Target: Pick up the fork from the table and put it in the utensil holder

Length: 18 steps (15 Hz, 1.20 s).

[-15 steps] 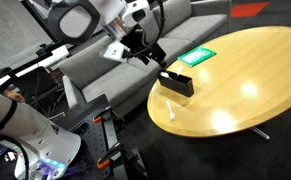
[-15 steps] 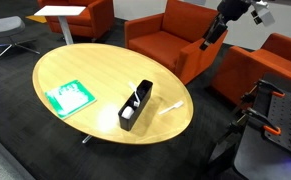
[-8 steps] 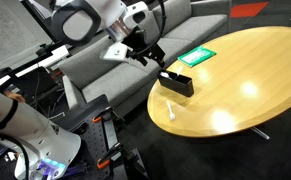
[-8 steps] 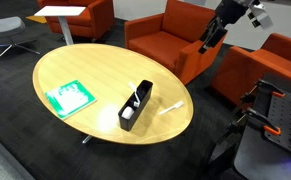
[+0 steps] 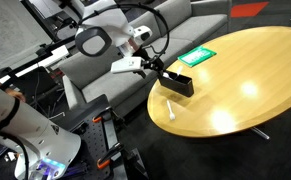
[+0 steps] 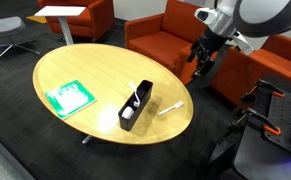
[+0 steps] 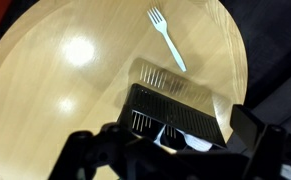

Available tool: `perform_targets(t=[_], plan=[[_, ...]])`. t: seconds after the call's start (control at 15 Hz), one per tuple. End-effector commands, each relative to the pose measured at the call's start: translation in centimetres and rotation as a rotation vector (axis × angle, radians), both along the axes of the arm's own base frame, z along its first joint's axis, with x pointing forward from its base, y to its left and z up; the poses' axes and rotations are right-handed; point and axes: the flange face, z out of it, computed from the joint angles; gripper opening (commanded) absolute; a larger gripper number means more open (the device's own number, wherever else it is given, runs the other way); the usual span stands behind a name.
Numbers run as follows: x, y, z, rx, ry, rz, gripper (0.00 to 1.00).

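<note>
Glossy light-wood table (image 7: 55, 95); white fork (image 7: 168, 40) lying flat, tines uppermost in view; black utensil holder (image 7: 175, 112) below it, apart; gripper (image 7: 167, 156) dark, fingers spread

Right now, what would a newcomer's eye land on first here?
The glossy round table fills the middle, with orange armchairs behind it. On it lie a white fork and a black box, and the robot's gripper hangs open near the table's edge.

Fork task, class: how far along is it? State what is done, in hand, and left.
Done: nothing; the fork lies on the table near the holder. In hand: the empty tool hovers near the table's edge. Left: grasp fork, drop it in holder.
</note>
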Motion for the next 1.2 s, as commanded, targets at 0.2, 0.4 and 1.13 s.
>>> perform_targets(t=[0.2, 0.4, 1.13], plan=[[2.9, -0.7, -11.0, -0.005, 0.066, 0.009, 1.0], [3.0, -3.2, -17.2, 0.011, 0.102, -0.023, 1.0], [2.4, -3.8, -20.4, -0.024, 0.14, 0.024, 1.0]])
